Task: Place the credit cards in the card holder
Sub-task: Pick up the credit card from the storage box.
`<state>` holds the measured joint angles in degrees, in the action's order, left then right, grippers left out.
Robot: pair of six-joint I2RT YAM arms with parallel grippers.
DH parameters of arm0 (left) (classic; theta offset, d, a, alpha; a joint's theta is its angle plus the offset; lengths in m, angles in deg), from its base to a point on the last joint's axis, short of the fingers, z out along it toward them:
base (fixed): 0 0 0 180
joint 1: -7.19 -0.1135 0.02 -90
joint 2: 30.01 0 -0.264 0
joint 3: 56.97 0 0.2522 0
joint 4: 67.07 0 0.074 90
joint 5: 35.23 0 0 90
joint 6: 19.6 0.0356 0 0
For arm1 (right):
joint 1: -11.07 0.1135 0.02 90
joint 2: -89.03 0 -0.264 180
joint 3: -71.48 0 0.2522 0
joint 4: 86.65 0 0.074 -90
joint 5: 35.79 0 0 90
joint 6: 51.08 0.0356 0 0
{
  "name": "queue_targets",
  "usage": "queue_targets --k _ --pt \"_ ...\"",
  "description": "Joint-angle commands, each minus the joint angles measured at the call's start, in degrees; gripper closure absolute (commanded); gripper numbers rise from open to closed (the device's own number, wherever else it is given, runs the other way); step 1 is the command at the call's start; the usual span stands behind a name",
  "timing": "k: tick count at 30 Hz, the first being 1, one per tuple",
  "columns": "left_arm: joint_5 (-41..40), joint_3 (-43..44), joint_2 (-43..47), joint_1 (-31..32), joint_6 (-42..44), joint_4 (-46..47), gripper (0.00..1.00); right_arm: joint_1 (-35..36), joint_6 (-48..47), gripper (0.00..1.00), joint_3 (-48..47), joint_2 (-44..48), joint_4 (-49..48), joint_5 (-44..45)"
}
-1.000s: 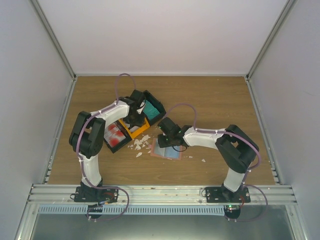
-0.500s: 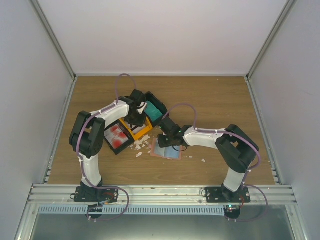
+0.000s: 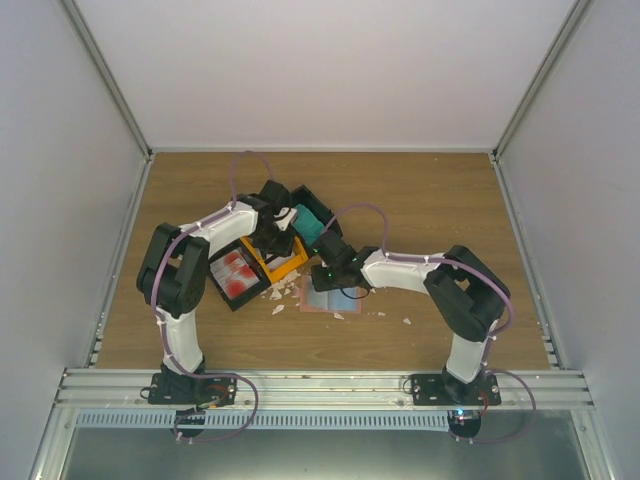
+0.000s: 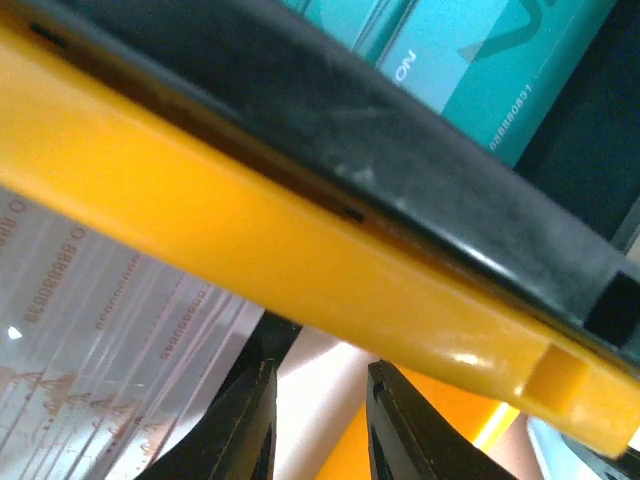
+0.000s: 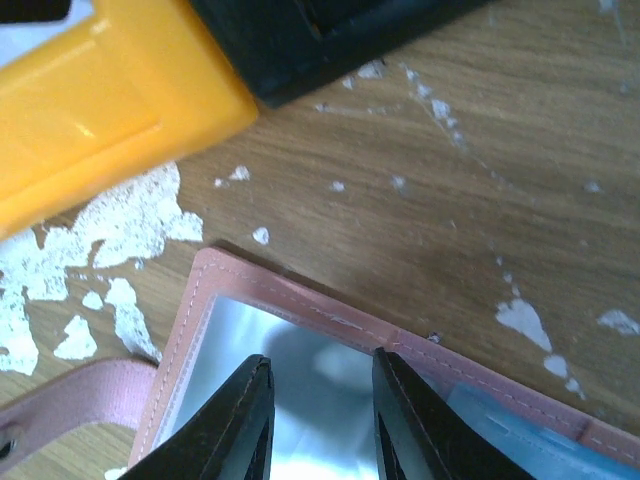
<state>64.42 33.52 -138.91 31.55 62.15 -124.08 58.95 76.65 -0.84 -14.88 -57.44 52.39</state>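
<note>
The card holder (image 5: 290, 295) lies open beneath the right gripper (image 5: 320, 365), its long axis slanting side to side under the slightly parted, empty jaws. I cannot tell whether the left gripper (image 4: 318, 372) holds anything.

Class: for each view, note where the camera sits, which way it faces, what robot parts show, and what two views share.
Top: above and behind the bases, looking down on the table; both arms show.
Left wrist: on the left arm, facing the tray close up; its fingers below.
Right wrist: on the right arm, looking down on the card holder; its fingers below.
Shared: both wrist views catch the tray's orange wall.
</note>
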Motion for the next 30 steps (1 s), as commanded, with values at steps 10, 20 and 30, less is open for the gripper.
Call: queue_targets --k 10,20,30 --pt "-8.0 -1.0 3.7 0.7 0.3 0.4 0.58 -0.4 -1.1 0.73 -2.8 -4.1 1.7 1.7" --pt "-8.2 -1.1 1.2 0.7 2.5 1.5 0.58 -0.3 -2.8 0.75 -7.4 -4.1 2.3 5.0" --pt "-5.9 -1.8 -0.3 0.6 2.2 0.9 0.61 -0.2 -4.8 0.74 -10.5 -8.2 -0.1 3.8"
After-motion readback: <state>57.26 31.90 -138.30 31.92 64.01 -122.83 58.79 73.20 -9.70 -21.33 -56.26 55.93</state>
